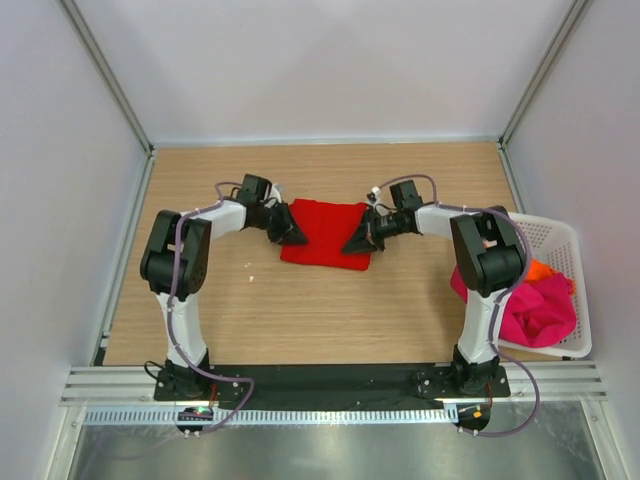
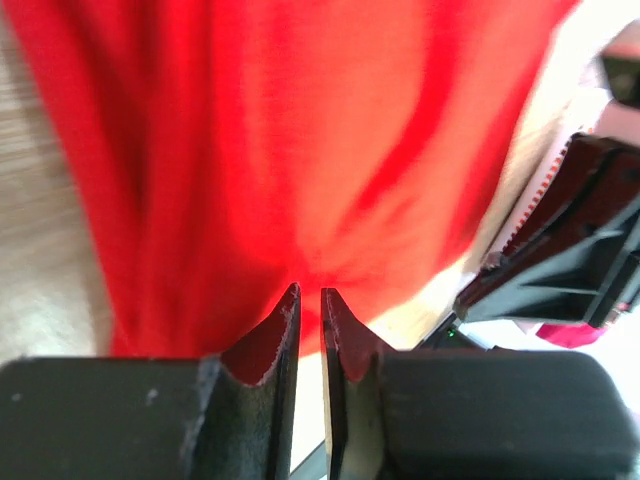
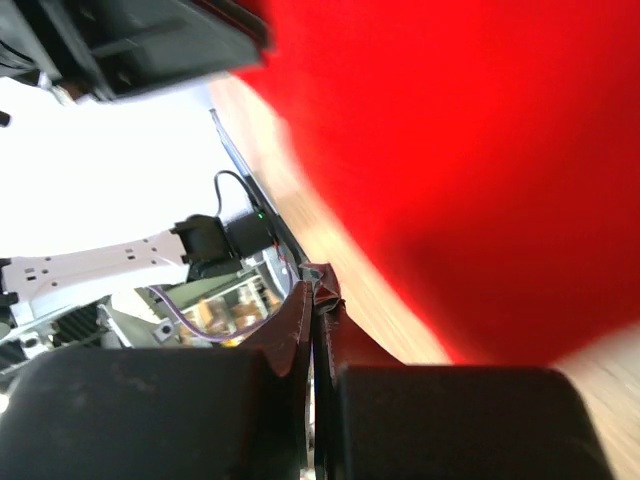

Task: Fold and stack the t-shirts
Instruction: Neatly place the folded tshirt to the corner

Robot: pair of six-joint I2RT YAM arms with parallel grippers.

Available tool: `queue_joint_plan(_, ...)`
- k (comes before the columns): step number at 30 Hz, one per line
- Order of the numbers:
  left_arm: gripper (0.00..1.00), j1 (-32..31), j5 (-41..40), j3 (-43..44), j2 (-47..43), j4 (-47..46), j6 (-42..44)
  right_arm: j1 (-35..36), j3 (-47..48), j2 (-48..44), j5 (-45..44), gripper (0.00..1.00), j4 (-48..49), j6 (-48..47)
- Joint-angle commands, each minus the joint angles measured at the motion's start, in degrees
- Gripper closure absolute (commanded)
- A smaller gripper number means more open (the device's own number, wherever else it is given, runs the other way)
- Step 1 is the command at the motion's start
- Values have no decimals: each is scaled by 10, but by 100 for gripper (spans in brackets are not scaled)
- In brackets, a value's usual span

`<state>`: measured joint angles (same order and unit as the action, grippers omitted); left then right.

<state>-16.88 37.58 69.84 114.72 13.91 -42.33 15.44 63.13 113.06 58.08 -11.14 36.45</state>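
Top view, red t-shirt [image 1: 325, 232]: folded into a flat rectangle on the table [image 1: 300, 310], between the two arms.
Top view, left jaws: at the red t-shirt's left edge, just above it.
Top view, right jaws: at the red t-shirt's right edge, by its near corner.
Top view, basket [image 1: 578, 300]: well to the right of the red t-shirt; it holds the magenta t-shirt [image 1: 535, 310], with the orange t-shirt [image 1: 540, 268] peeking out behind it.
Left wrist, left jaws: clenched to a thin slit, empty, just above the red t-shirt [image 2: 300, 130]; creases fan out from the tips.
Right wrist, right jaws: clenched tight and empty, tips just above the red t-shirt [image 3: 480, 150].
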Motion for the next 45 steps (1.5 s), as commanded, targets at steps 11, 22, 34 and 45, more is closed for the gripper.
queue_joint_plan(11, 86, -76, -8, 79, -14, -4, -39, 61, 67, 73, -24, 99, -1, -16)
queue_joint_plan(22, 82, -43, -17, 108, -50, 38, -7, 30, 51, -18, -19, 99, -28, -18)
queue_joint_plan(34, 44, 38, -50, 254, 15, 182, 141, -7, -35, -30, -25, 99, -46, -65)
queue_joint_plan(45, 32, 29, -188, 361, 119, 298, 195, -7, 55, -122, -82, 99, -209, -117)
